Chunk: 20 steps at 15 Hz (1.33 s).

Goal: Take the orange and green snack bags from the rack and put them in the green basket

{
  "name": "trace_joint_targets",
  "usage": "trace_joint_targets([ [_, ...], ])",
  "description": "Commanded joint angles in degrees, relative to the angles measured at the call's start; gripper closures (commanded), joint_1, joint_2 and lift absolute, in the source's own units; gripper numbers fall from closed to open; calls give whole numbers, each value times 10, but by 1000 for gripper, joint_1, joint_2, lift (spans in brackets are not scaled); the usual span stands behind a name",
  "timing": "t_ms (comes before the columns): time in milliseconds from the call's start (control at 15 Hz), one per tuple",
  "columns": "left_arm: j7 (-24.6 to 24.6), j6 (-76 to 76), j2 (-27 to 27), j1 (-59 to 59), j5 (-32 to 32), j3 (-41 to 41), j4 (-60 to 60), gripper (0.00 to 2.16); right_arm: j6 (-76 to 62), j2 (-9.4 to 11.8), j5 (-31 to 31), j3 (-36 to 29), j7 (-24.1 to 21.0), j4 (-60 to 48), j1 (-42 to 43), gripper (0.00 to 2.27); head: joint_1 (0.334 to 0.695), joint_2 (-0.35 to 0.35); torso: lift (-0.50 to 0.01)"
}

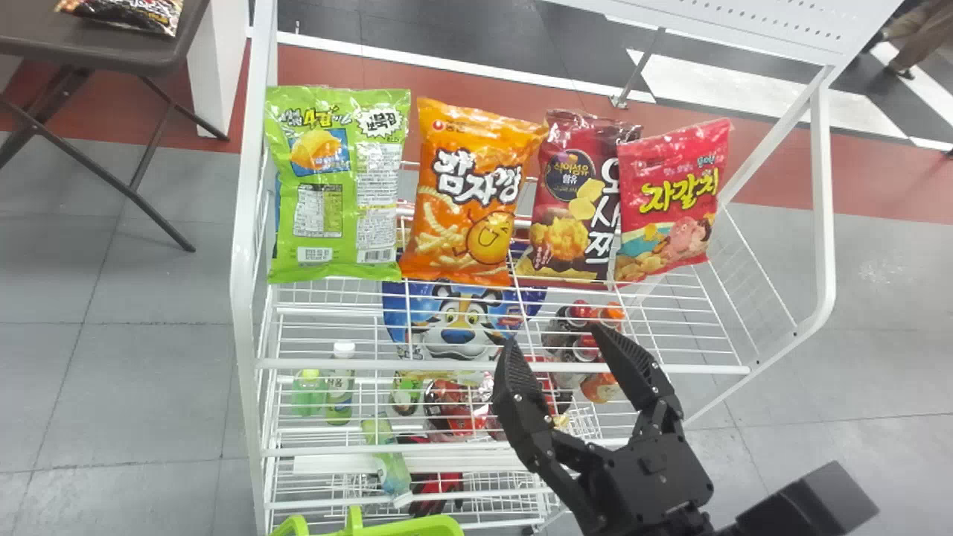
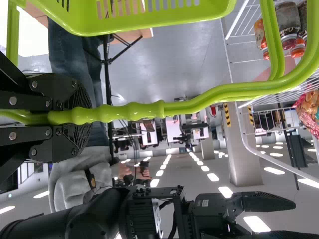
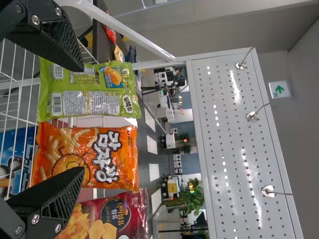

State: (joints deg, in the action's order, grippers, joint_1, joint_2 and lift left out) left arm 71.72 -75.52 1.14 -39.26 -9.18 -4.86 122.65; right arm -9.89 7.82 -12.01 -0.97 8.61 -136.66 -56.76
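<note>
On the rack's top shelf stand the green snack bag (image 1: 339, 186) at the left and the orange snack bag (image 1: 473, 193) beside it. My right gripper (image 1: 569, 342) is open in front of the shelf, to the right of and nearer than the orange bag. In the right wrist view, the open right gripper (image 3: 75, 117) has the green bag (image 3: 89, 89) and orange bag (image 3: 87, 154) beyond its fingers. At the head view's bottom edge shows the green basket (image 1: 372, 527). In the left wrist view my left gripper (image 2: 75, 117) is shut on the handle of the green basket (image 2: 149, 25).
Right of the orange bag stand a dark red bag (image 1: 577, 201) and a red bag (image 1: 670, 201). The white wire rack (image 1: 246, 298) holds bottles and packages on lower shelves. A dark table (image 1: 149, 52) stands at the back left.
</note>
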Motion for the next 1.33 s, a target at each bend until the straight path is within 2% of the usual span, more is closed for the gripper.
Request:
trace_joint_targets([
  [0,-1,0,0,0,0,-2,0,2148,-2,1,-1,0,0,1,0,110,695,-350,0],
  [533,-3,0,0,-6,1,-2,6,2148,-10,3,-7,2,0,28,18,110,695,-350,0],
  [1000,-3,0,-1,-11,12,-3,4,2148,93,6,36,55,-9,105,164,107,695,-350,0],
  [1267,-2,-37,2,9,28,-19,3,2148,181,4,38,63,-14,132,251,103,695,-350,0],
])
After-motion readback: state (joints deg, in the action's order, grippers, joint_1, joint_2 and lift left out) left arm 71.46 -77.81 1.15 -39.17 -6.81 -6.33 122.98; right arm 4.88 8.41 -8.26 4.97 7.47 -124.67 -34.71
